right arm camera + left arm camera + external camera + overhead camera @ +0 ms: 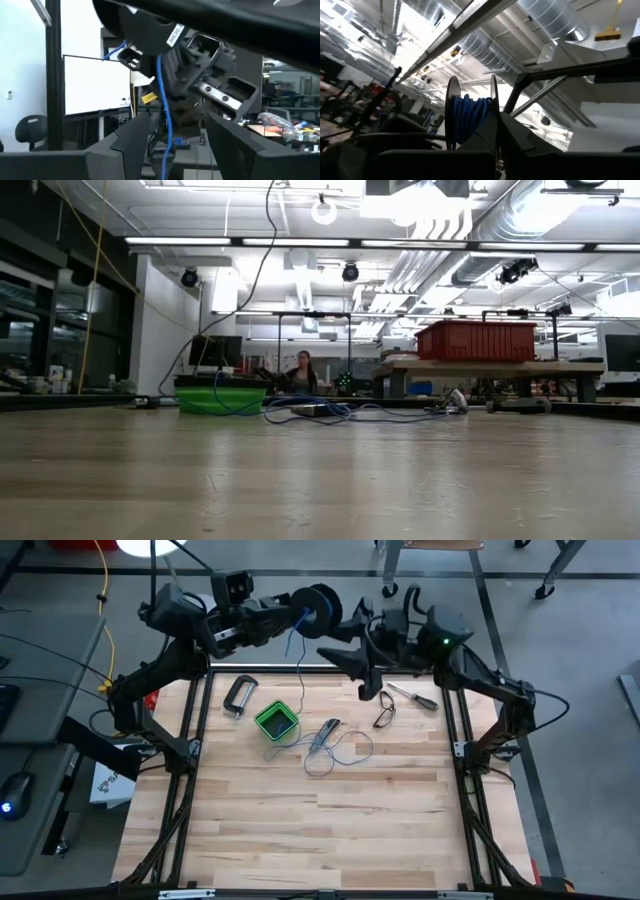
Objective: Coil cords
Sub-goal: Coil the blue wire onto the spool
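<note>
The small dark spool (320,608), partly wound with blue wire (469,117), hangs in the air above the table's far edge. My left gripper (300,616) is shut on it. From the spool the thin blue cord (299,655) drops to the table and lies in loose loops (335,750) beside the green box (277,721). My right gripper (338,637) is open just right of the spool. In the right wrist view the hanging cord (164,115) runs between its fingers (134,137); whether it touches them, I cannot tell. My left gripper pinches one of the spool's round side discs (493,97) at its rim, between its two fingers (487,135). The fingers come from the table's left and slant upward. The spool is lifted clear and stands on edge, with the cord trailing slack below it.
On the far half of the table lie a metal clamp (238,695), a screwdriver (412,696), a small loop-shaped tool (385,713) and a grey hand tool (326,732) amid the wire loops. The near half is bare wood (320,830). A person sits far behind the table (303,370).
</note>
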Controlling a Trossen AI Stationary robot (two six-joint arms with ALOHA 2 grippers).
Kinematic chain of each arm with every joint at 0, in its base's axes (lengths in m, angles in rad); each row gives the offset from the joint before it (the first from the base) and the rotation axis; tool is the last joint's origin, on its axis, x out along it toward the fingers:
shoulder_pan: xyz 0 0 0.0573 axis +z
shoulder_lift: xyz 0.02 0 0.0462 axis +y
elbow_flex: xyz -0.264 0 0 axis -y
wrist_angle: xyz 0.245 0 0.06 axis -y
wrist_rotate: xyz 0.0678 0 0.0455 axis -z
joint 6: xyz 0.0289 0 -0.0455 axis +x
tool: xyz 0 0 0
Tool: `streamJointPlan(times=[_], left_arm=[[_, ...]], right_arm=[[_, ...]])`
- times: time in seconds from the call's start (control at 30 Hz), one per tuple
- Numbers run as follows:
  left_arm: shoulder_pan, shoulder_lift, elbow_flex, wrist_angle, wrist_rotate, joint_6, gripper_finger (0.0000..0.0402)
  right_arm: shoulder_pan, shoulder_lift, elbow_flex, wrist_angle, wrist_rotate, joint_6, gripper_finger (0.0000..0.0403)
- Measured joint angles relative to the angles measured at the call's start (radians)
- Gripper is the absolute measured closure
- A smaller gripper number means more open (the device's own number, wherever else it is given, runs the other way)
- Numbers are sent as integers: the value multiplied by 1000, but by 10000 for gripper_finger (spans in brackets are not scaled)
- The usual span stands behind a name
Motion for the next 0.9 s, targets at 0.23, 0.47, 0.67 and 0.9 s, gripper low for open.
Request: streamJointPlan(times=[0.23,0.47,0.67,0.9], left_arm=[[8,0,0,19,-14,50,401],[15,0,0,46,-18,50,401],[22,0,0,69,-17,50,401],[39,-2,0,95,-17,38,401]], right_arm=[[-13,30,0,-7,-83,40,210],[-8,94,-1,-5,-93,59,210],[10,102,-1,-1,-98,61,210],[11,102,-1,-8,-97,52,210]])
